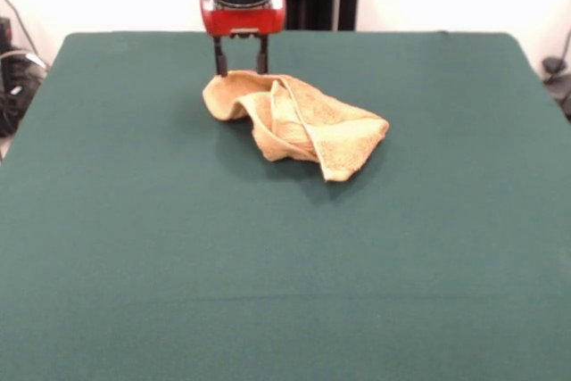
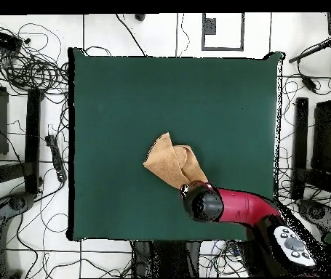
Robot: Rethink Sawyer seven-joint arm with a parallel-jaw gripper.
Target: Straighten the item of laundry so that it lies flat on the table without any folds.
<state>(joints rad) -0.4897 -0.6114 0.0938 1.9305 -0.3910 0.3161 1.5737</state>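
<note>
Towel point(image 1: 299, 124) crumpled on table point(image 1: 268, 292); claw point(image 1: 240, 67) at its far edge.

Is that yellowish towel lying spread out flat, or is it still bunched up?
Bunched up. The towel sits in a crumpled heap on the green table, with layers folded over one another and raised ridges.

Black cylindrical wrist, red gripper point(image 1: 239, 66) housing, two thin dark fingers point(image 1: 219, 58).
</note>
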